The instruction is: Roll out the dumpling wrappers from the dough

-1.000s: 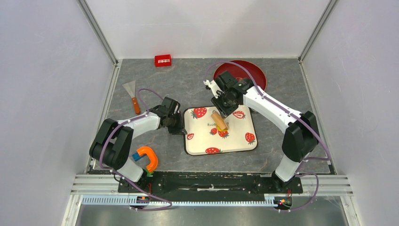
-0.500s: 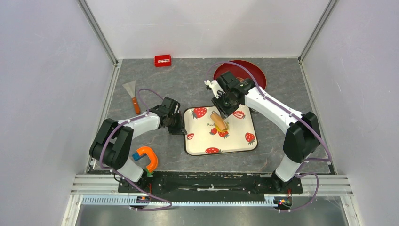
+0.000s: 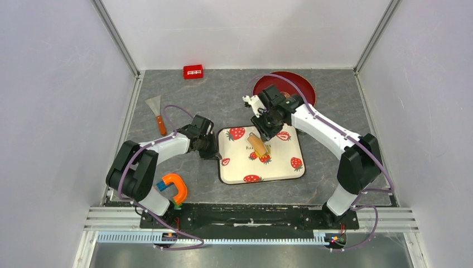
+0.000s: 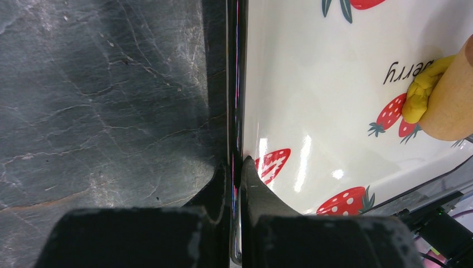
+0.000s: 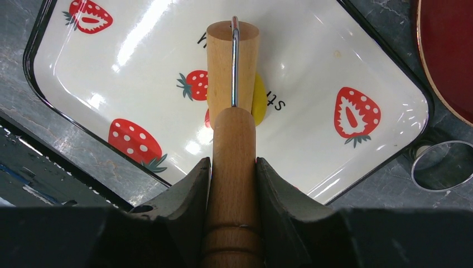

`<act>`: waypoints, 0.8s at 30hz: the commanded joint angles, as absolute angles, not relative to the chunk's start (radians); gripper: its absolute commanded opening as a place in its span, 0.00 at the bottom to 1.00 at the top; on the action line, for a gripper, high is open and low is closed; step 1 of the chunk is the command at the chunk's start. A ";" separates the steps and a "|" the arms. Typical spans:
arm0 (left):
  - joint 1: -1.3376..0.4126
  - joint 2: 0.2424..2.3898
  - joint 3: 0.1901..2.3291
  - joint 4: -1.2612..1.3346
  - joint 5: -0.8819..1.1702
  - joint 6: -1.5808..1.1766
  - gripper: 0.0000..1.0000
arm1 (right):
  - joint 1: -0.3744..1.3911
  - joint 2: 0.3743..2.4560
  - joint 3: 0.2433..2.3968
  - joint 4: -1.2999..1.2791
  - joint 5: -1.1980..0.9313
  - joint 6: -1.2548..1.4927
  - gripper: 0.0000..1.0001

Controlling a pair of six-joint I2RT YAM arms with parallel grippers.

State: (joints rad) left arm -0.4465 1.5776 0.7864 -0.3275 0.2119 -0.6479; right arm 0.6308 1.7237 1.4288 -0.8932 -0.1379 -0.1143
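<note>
Moved: roller [image 5: 232, 61] went slightly left | dough [image 5: 258, 101] lay under roller head, mid tray [image 3: 277, 167] | right jaws clamped on roller handle | left jaws pinched shut on tray's left rim

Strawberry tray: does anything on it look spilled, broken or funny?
Nothing stands out. The white strawberry-print tray holds only the bright yellow dough, pressed under the tan wooden roller. No crumbs or spills show. The left arm's fingers pinch the tray's rim and the right arm's fingers clamp the roller's handle.
</note>
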 commanded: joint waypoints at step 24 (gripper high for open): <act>-0.479 1.648 0.753 -0.408 0.118 -0.632 0.02 | 0.692 1.907 1.260 -0.914 -0.415 -0.064 0.00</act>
